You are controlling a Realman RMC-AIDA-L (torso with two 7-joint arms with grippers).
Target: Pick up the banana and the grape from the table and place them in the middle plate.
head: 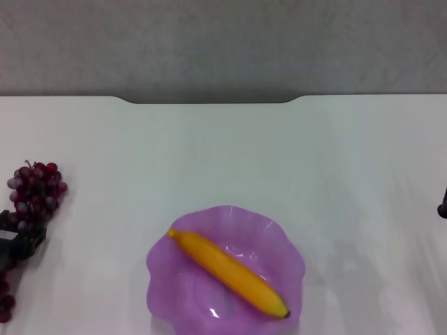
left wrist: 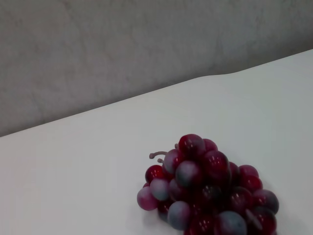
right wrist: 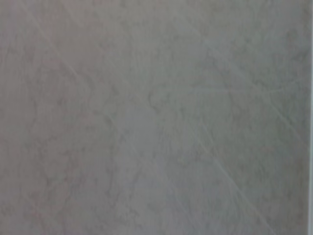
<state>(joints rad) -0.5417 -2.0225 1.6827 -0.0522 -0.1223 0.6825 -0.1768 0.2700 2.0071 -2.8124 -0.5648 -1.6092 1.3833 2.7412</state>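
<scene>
Left tool (head: pixel 17 241) shows as a black, blocky, angular body; right tool (head: pixel 442 204) only a small black sliver.

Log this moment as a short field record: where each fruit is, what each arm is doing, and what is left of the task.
banana: lying across the middle plate, done
grape: on the table, far left, outside the plate
left hand: at the grape's near end, at the left edge
right hand: only a sliver at the right edge, away from the fruit
remaining: move the grape into the plate
</scene>
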